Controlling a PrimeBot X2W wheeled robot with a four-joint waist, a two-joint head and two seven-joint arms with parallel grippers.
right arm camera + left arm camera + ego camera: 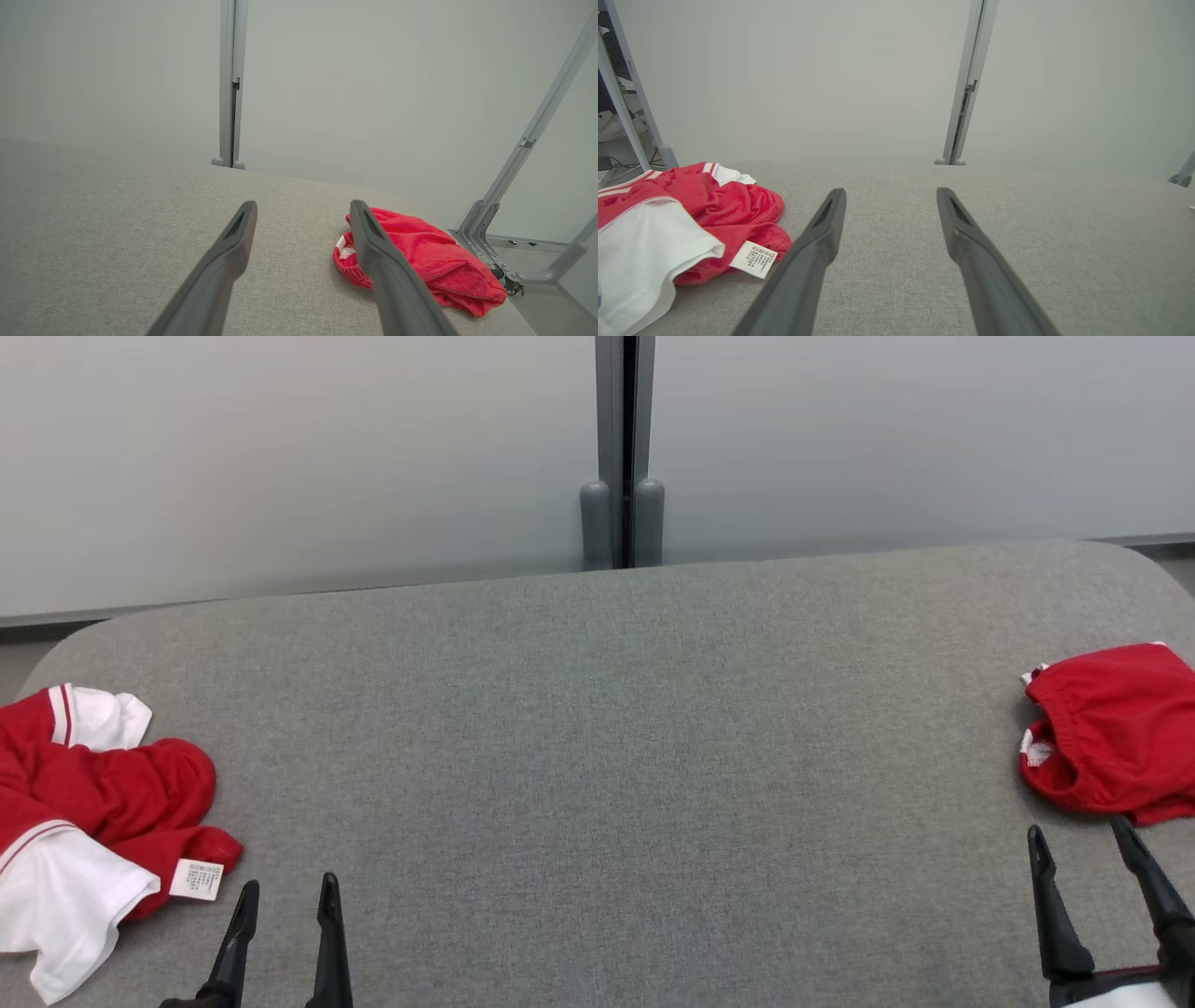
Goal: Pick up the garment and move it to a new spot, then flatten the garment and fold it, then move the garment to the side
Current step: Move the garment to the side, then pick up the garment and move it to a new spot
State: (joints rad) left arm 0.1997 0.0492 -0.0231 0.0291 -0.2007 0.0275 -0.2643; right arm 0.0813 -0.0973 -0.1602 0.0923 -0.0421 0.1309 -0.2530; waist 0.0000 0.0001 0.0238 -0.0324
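A grey table (597,756) is backed by pale panels (280,457); the folded red garment (1111,733) is laid at its right edge. Fingers of the right gripper (1075,826) and left gripper (289,882) are held apart. Metal struts (527,142) are shown in the right wrist view

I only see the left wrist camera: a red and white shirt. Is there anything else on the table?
Observer: Yes, a red bundle lies at the right edge of the table.
Operator: Is a hand holding it?
Observer: No. The right gripper is beside it, jaws open and empty.
Operator: Is it all red?
Observer: Mostly; a little white trim shows on its left side.
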